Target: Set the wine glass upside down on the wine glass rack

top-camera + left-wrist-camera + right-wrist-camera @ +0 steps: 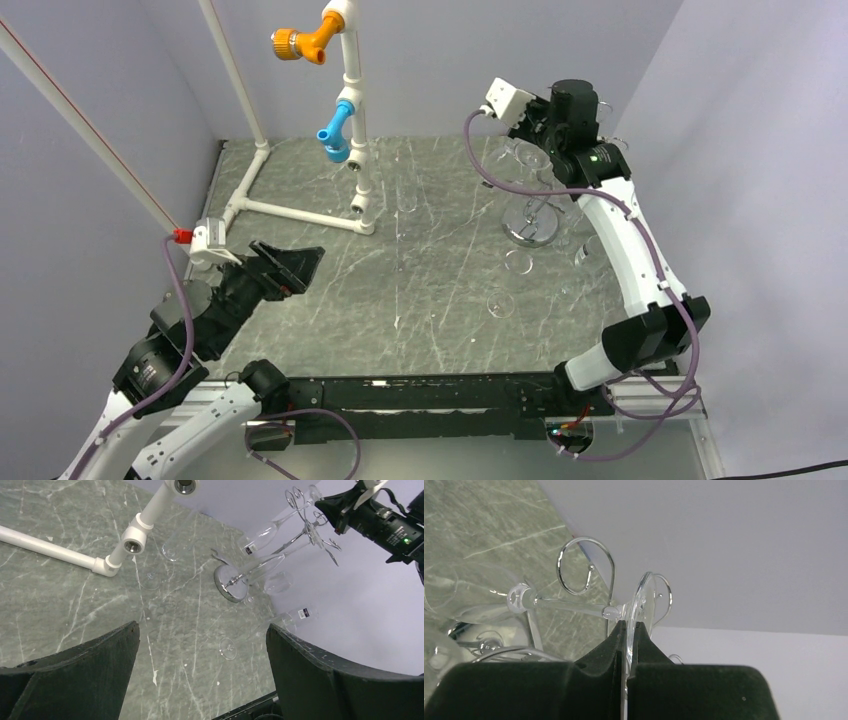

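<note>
My right gripper (628, 625) is shut on the round foot of a clear wine glass (644, 600). The glass's stem runs left toward its bowl, level with the curled chrome loops of the wine glass rack (612, 570). In the top view the right gripper (545, 130) is high over the rack's shiny round base (531, 225) at the back right. The left wrist view shows the rack (231, 582), the held glass (262, 532) slanting among its top arms and a second glass by its post. My left gripper (202, 627) is open and empty, raised at the left (295, 265).
A white pipe frame (352, 110) with orange and blue fittings stands at the back left. Several clear glasses are on the table near the rack: one lying with a label (300, 615), a foot disc (227, 648), and one by the pipe frame (172, 547). Grey walls enclose the table.
</note>
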